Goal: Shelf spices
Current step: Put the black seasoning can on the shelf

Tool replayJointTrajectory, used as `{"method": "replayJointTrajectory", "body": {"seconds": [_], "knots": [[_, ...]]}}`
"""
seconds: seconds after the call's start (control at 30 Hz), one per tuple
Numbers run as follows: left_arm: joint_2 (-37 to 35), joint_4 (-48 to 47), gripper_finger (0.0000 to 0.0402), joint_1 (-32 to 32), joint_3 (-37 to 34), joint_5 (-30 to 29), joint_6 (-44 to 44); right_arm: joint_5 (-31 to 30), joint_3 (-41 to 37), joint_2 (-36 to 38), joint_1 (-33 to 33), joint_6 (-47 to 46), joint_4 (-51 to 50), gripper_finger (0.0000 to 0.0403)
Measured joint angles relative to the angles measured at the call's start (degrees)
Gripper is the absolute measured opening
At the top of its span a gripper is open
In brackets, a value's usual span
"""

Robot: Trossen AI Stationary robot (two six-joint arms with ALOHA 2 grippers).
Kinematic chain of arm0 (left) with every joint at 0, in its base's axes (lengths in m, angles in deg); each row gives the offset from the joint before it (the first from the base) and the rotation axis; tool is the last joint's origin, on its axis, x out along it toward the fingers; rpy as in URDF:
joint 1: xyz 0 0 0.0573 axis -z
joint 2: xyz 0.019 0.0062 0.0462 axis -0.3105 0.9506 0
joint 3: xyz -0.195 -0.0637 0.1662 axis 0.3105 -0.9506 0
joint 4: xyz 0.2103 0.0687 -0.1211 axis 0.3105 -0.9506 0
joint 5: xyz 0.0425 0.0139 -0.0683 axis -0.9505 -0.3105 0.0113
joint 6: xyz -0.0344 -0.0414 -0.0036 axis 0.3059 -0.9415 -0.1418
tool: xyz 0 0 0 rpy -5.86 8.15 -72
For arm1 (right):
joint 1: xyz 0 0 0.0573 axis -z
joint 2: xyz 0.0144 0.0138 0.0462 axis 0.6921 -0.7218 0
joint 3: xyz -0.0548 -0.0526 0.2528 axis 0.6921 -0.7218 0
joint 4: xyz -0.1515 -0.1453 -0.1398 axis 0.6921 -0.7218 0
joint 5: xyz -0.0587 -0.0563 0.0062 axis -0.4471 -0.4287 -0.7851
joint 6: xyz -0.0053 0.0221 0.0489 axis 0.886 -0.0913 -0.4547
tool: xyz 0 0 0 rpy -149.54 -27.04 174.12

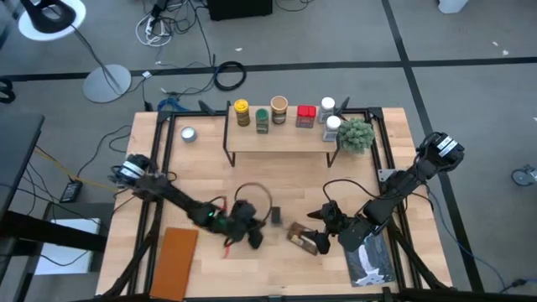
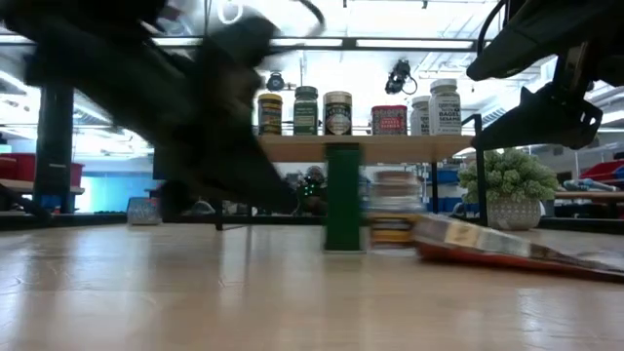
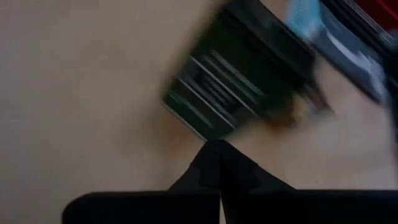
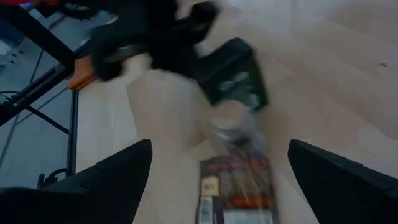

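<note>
Overhead, a light wooden table (image 1: 277,268) carries the shelf (image 1: 277,138) along its far edge. Six spice jars stand in a row on its plank: a yellow-topped jar (image 1: 242,112), a green-topped jar (image 1: 263,120), a tan-topped jar (image 1: 278,109), a red-topped jar (image 1: 305,116) and two white-topped bottles (image 1: 330,117). A small potted plant (image 1: 356,134) sits at the shelf's right end, and a round silver tin (image 1: 188,133) lies to its left. The left gripper (image 1: 252,236) hovers low at the table's middle, near a dark green jar (image 1: 275,216). The right gripper (image 1: 317,232) is just beside a flat brown packet (image 1: 302,237). A brown board (image 1: 174,260) lies front left; a blue-and-white book (image 1: 369,262) lies front right.

At table height, the green jar (image 2: 343,198) stands upright below the shelf (image 2: 370,147), with another jar (image 2: 393,210) just behind it and the packet (image 2: 507,249) lying flat to the right.

From the left wrist, the two fingers (image 3: 214,174) meet at their tips, clenched on nothing, with the green jar (image 3: 236,81) ahead.

From the right wrist, the fingers (image 4: 112,171) are spread wide apart, released, either side of the packet (image 4: 236,193); the green jar (image 4: 233,74) stands beyond.
</note>
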Motion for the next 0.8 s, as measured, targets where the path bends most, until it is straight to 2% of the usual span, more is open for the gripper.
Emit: {"method": "replayJointTrajectory", "body": {"seconds": [0.3,0.47,0.67,0.8], "knots": [[2.8,1.7,0.0,-5.6,2.9,1.1,8.9,0.3,0.0,0.0,0.0,-0.7,-0.4,0.0375],[0.5,-3.0,0.0,-5.7,3.0,2.4,12.4,0.3,1.8,0.2,0.3,-0.8,-1.4,0.0367],[-3.8,-11.4,0.0,-5.4,2.9,3.8,19.0,0.3,9.7,0.2,1.4,3.1,-9.5,0.0332],[-8.5,-16.8,0.0001,-4.4,2.9,1.0,23.2,0.3,17.2,0.0,2.2,6.0,-15.9,0.0307]]}}
